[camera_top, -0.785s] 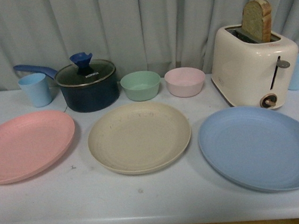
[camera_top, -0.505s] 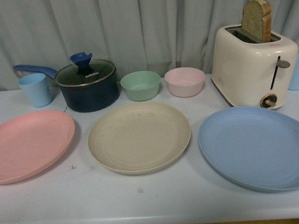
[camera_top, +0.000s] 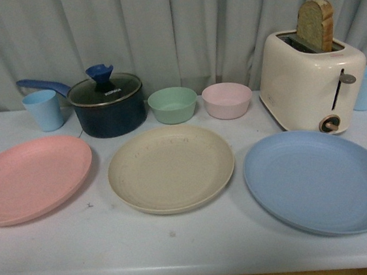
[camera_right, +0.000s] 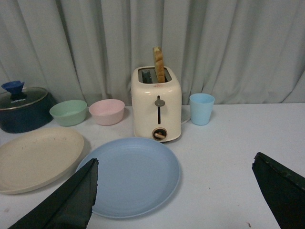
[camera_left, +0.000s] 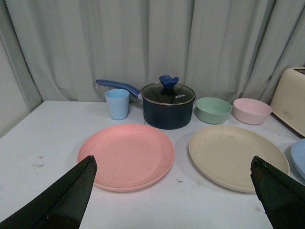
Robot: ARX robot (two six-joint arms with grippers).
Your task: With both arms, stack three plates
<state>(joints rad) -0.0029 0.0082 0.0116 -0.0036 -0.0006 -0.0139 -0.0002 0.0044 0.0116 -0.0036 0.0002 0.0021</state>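
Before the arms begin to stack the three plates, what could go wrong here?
1. The blue plate lies close to the toaster. Lifting it may bump the toaster, from which a bread slice stands out.
2. The plates lie flat, so the right fingers may push a rim rather than grip it. The blue plate is near the front edge of the table and might slide off.
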